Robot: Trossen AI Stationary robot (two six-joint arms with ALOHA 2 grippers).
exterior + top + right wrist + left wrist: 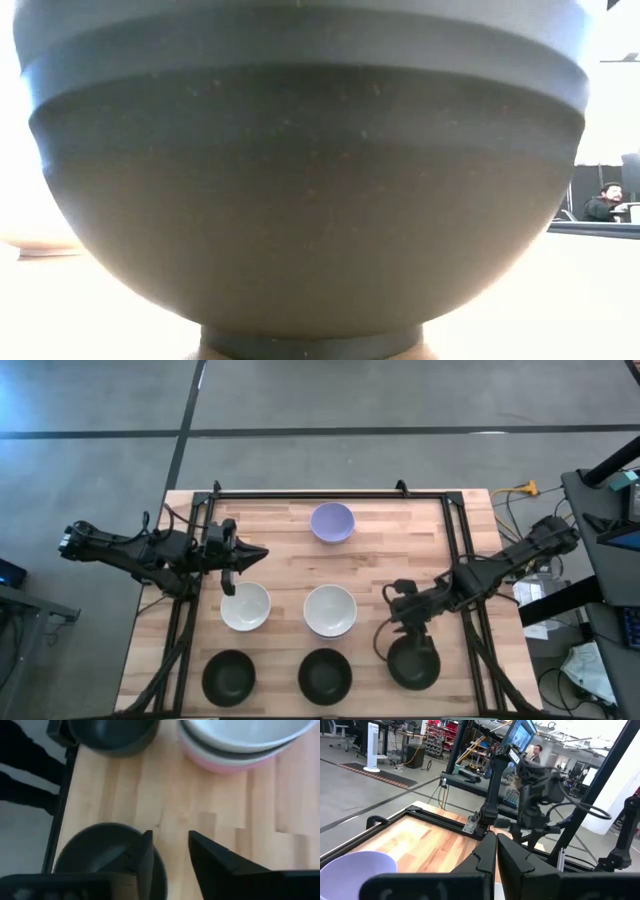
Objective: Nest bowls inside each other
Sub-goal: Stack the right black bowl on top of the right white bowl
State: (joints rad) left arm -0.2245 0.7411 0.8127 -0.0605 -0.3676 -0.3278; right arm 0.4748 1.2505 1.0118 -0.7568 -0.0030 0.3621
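Some nesting is done: near the desk centre a white bowl sits on a dark one inside the pink bowl. Six piles remain apart. The right gripper, fingers released, hovers above a black bowl; the left gripper, fingers clenched empty, hangs above another white one.

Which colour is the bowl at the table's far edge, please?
Lavender purple bowl, clearest in the high view.
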